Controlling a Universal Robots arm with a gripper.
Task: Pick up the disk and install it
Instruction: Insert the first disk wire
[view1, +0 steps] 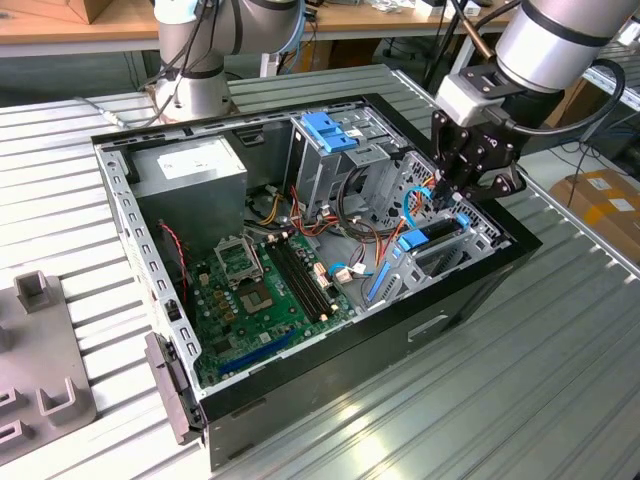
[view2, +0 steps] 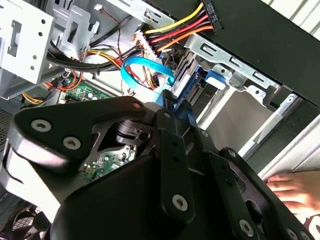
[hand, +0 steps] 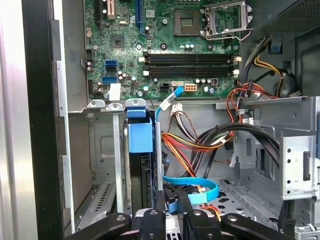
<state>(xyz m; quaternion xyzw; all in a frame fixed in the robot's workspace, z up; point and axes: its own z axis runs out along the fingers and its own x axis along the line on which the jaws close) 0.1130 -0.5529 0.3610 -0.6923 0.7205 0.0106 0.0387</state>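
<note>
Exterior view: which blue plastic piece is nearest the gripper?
The disk in its blue carrier, directly under the gripper; the other, a blue bracket, sits atop the metal cage farther away.

The exterior view stands off the arm, high and at a slant. It looks down into the open computer case (view1: 470, 290) lying on the ribbed surface (view1: 520, 400), with the gripper (view1: 462, 195) over the case's end on the exterior view's right. The first wrist view looks past the gripper (hand: 172, 202) along the case's inside toward the motherboard (hand: 165, 45). The second wrist view sits very near, behind the gripper (view2: 172, 107), facing the drive cage (view2: 235, 75). Both wrist views share the looped blue cable (hand: 192, 182) (view2: 145, 67) and the motherboard.
</note>
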